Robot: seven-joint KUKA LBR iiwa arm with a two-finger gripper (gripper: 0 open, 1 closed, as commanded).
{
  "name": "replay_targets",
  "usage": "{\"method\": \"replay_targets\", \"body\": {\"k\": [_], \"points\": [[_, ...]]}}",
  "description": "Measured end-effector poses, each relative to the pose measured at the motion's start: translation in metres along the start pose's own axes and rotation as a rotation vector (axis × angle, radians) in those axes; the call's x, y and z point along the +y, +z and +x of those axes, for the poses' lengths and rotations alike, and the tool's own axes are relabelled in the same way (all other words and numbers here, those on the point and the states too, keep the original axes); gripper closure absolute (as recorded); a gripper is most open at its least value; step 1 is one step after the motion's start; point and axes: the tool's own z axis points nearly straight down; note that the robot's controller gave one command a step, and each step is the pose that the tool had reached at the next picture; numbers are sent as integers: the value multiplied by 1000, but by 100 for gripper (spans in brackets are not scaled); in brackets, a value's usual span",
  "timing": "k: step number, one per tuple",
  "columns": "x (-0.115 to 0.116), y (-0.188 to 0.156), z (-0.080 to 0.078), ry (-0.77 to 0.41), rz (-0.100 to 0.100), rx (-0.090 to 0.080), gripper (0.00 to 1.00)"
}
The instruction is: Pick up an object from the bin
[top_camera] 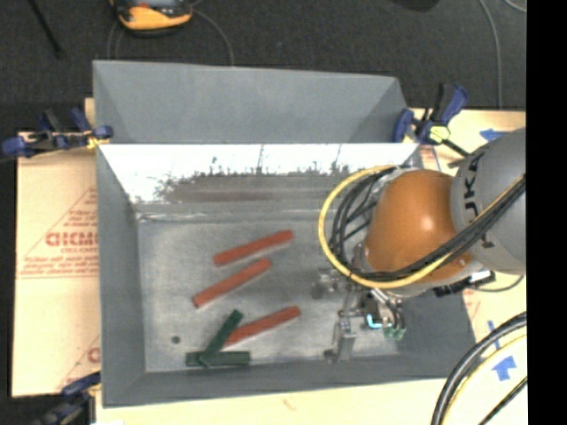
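My gripper [361, 319] hangs low over the bin floor at the front right, below the arm's orange cover. Nothing shows in it. The nearest thing is a red-orange flat stick [267, 324] lying slanted a little to the gripper's left, apart from it. Against that stick's left end leans a dark green stick [222, 330], and a second dark green stick [218, 359] lies flat along the front wall.
Two more red-orange sticks lie slanted in the middle of the bin, one [252, 248] farther back and one [232, 282] just in front of it. The bin's right wall stands close behind the gripper.
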Motion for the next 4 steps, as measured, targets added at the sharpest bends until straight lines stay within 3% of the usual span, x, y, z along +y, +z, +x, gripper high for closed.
{"method": "replay_targets", "body": {"k": [1,2,3,4], "points": [[0,-4,-2,0,0,-8,0],[65,58,-13,-96,1,-12,0],[86,67,-12,-47,-3,-16,0],[93,36,-11,-78,1,-11,0]]}}
